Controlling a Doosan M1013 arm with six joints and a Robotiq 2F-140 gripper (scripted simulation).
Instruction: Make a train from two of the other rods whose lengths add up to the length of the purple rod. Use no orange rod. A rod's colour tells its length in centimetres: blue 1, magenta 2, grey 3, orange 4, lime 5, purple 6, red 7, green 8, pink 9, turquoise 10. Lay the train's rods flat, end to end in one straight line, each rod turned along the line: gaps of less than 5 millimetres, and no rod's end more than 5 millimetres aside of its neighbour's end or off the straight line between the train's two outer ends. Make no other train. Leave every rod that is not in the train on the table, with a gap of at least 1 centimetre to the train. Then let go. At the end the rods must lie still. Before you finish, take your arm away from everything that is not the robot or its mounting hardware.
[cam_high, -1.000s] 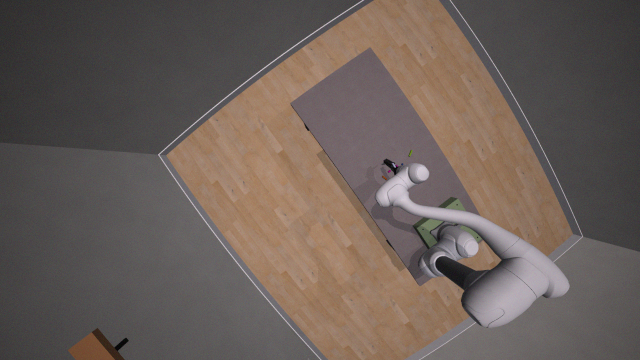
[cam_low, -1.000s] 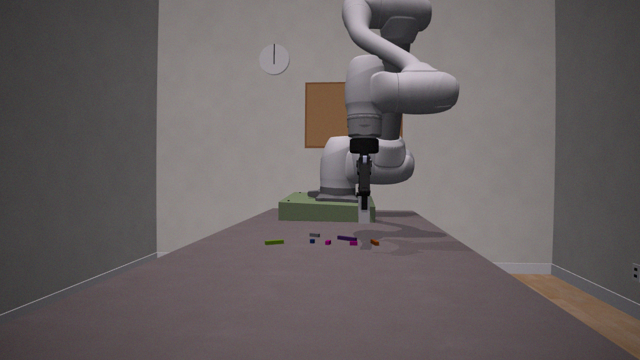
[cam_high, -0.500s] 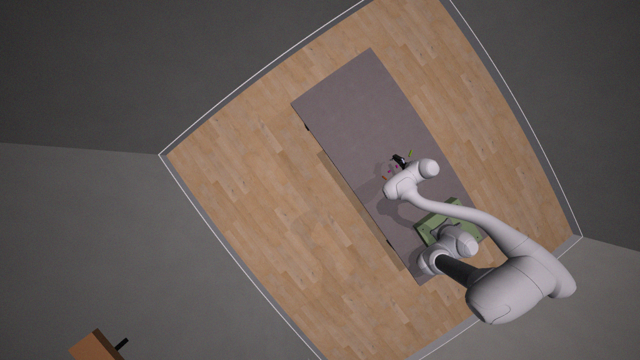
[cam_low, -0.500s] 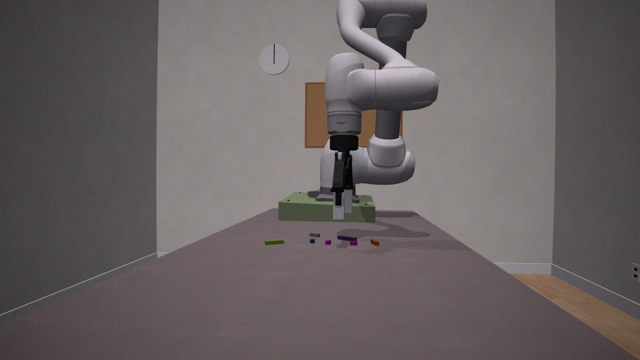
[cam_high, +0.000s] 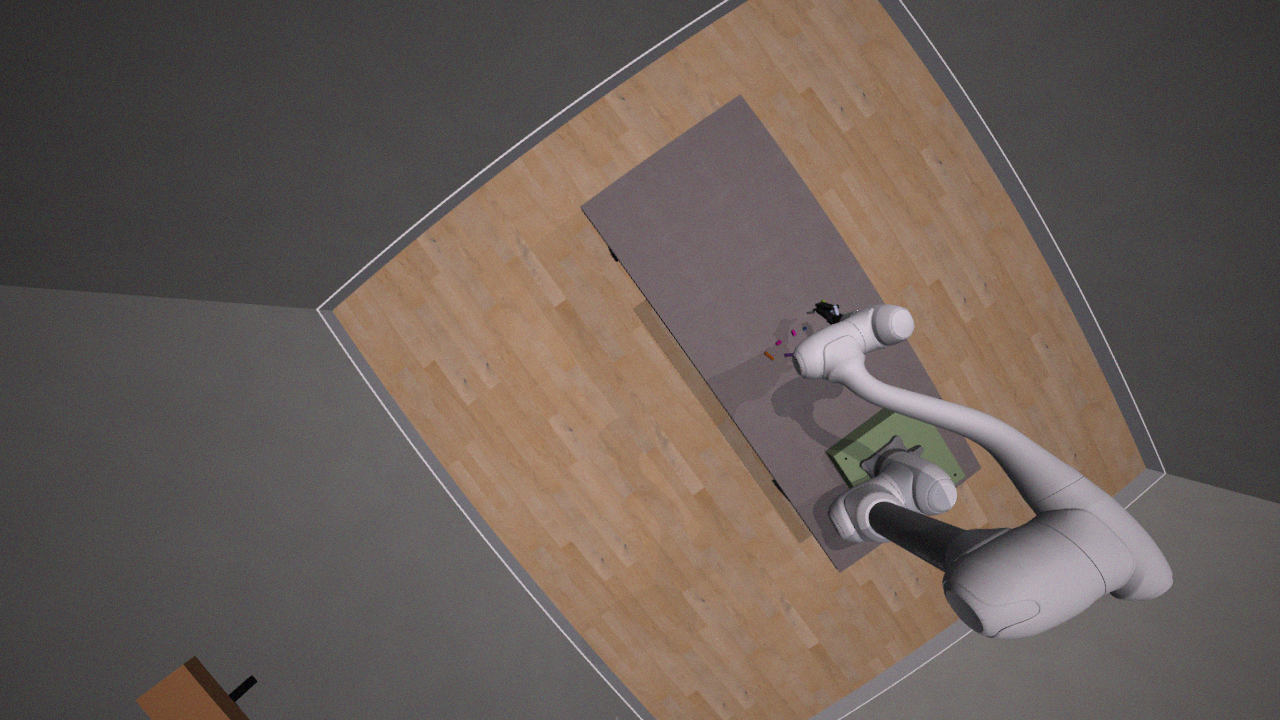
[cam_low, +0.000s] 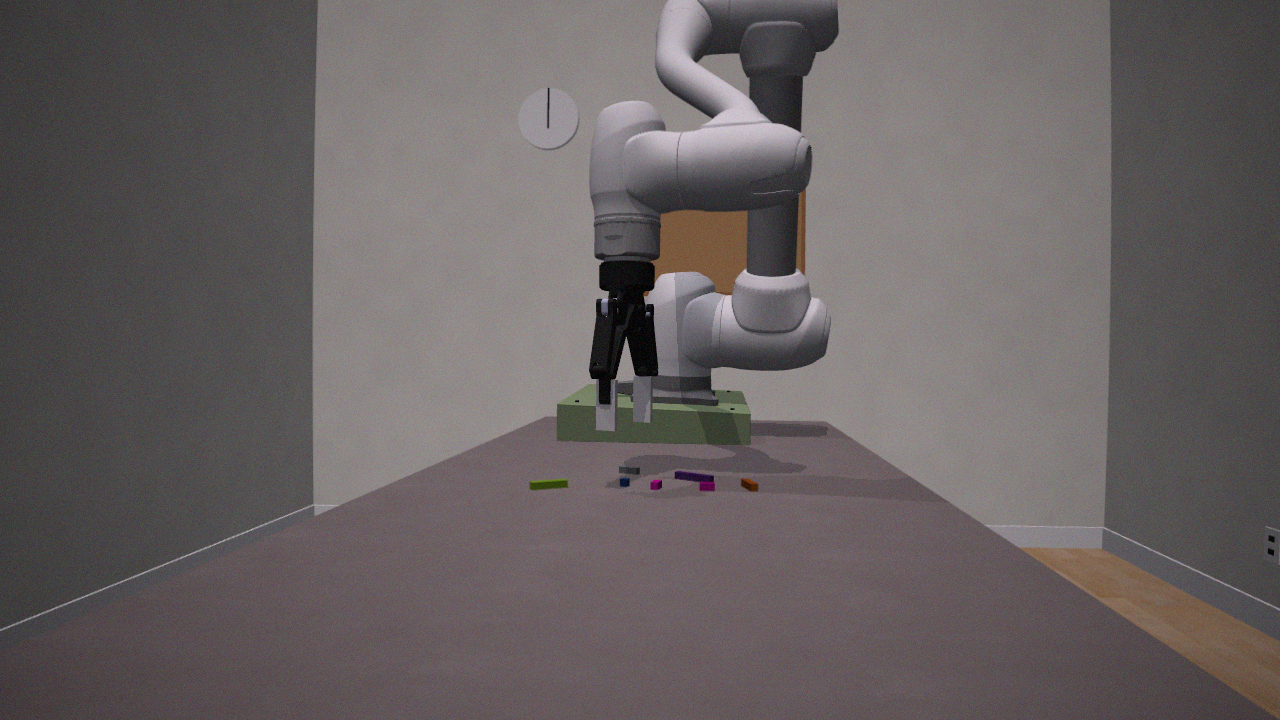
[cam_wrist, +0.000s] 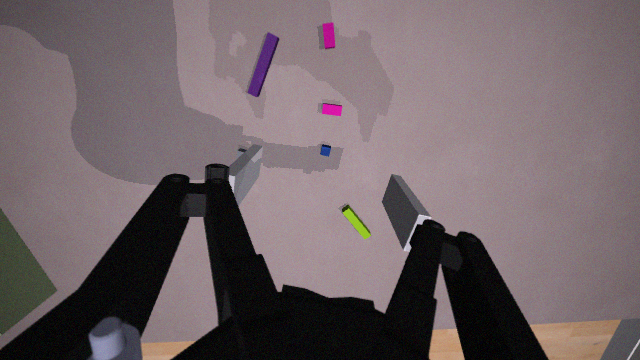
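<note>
My gripper (cam_wrist: 324, 175) is open and empty, well above the table; it also shows in the exterior view (cam_low: 623, 416). In the wrist view the lime rod (cam_wrist: 356, 222) lies on the table below, between my fingers. The blue rod (cam_wrist: 325, 150) lies beyond it, then a magenta rod (cam_wrist: 332, 109) and a second magenta rod (cam_wrist: 328, 35). The purple rod (cam_wrist: 263, 64) lies to the left of them. The grey rod (cam_low: 629, 469) shows in the exterior view; my left finger mostly hides it in the wrist view. The orange rod (cam_low: 749, 484) lies at the right end of the group.
The arm's green base plate (cam_low: 653, 416) stands at the far end of the table. The lime rod (cam_low: 547, 484) lies apart, left of the other rods. The table's edge and wooden floor (cam_wrist: 500, 340) show at the bottom of the wrist view.
</note>
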